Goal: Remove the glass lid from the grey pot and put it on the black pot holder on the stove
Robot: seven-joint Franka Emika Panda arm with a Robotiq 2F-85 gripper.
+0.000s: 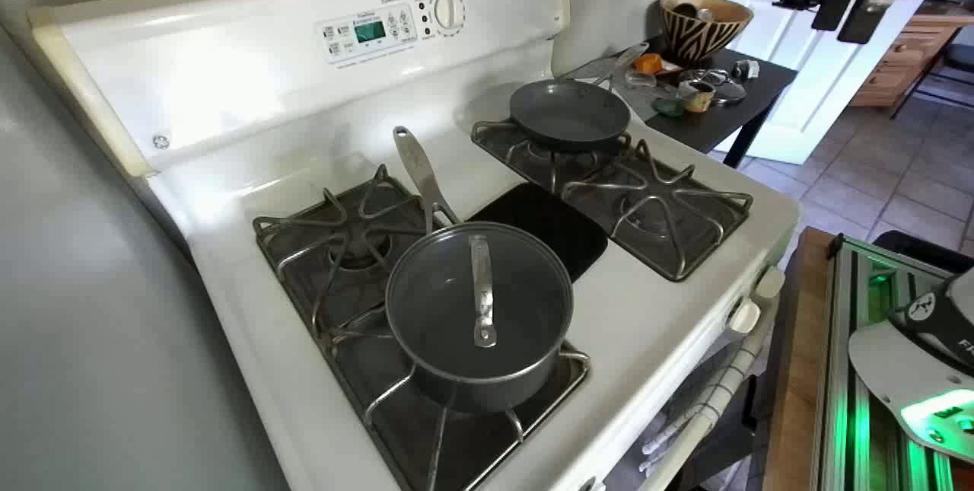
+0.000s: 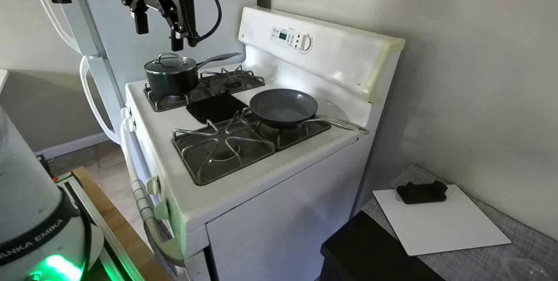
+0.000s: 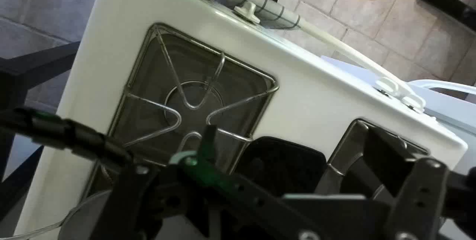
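The glass lid [image 1: 441, 301] [image 2: 174, 65] with its bar handle sits on the grey pot [image 1: 487, 396] [image 2: 171, 83] in both exterior views. The pot stands on a front grate, its long handle pointing to the control panel. The black pot holder [image 1: 544, 228] [image 2: 216, 107] lies flat on the stove [image 1: 647, 316] [image 2: 231, 211] between the grate pairs. It also shows in the wrist view [image 3: 280, 162]; the pot there is mostly hidden behind my fingers. My gripper [image 2: 159, 34] [image 1: 843, 23] [image 3: 299, 149] is open and empty, in the air above the stove, apart from the lid.
A shallow grey pan [image 1: 571, 112] [image 2: 283, 107] rests on a rear grate. A free front grate [image 1: 658, 209] [image 2: 224, 148] [image 3: 193, 95] is beside the pot holder. A dark side table [image 1: 765, 76] carries a patterned bowl [image 1: 704, 27] and small items. A white board [image 2: 440, 224] lies to the right of the stove.
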